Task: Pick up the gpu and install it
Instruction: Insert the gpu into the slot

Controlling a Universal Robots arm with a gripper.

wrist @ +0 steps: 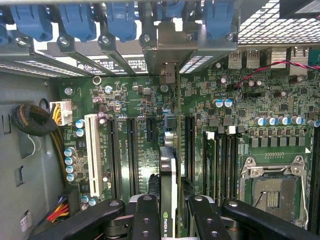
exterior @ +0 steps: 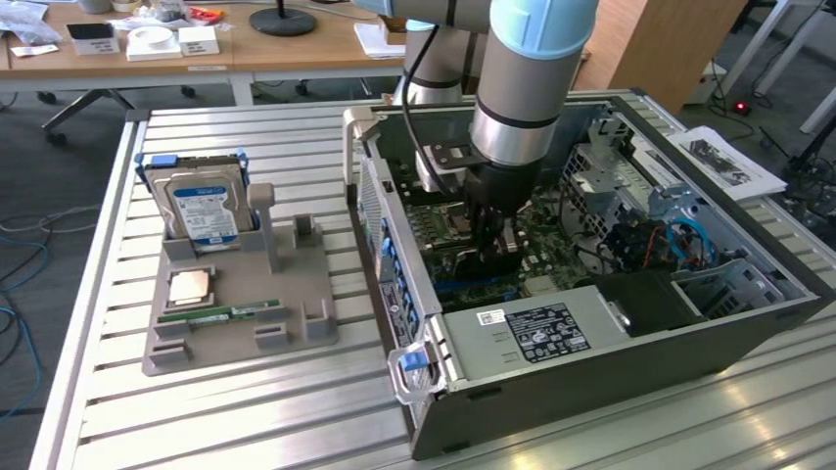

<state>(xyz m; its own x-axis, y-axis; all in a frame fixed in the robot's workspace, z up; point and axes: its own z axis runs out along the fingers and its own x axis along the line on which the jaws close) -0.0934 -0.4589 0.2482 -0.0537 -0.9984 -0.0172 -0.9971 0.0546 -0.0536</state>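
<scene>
The arm [exterior: 523,98] reaches straight down into the open case [exterior: 588,392], its wrist vertical above the motherboard [wrist: 135,105]. The gripper [wrist: 170,207] is partly closed on the gpu [wrist: 168,175], one finger [wrist: 145,220] on each face of the card. The gpu stands on edge, seen from above as a thin strip running from between the fingers towards the rear bracket row. Its silver bracket [wrist: 170,50] sits among the slot covers, under the blue clips [wrist: 120,20]. Whether the card's edge is seated in its slot I cannot tell.

Either side of the card lie black slots [wrist: 131,155], and beyond those a white slot [wrist: 92,152]. On the other side is the CPU socket [wrist: 272,192], with a red and black wire [wrist: 260,72] above the board. A black cable bundle [wrist: 32,120] hangs by the case wall.

In the exterior view, the power supply [exterior: 542,333] lies nearest the camera in the case. Towards the exterior view's left a grey holder [exterior: 235,323] stands on the slatted table [exterior: 196,421], carrying a hard drive [exterior: 203,211], a CPU [exterior: 192,286] and a RAM stick [exterior: 219,314].
</scene>
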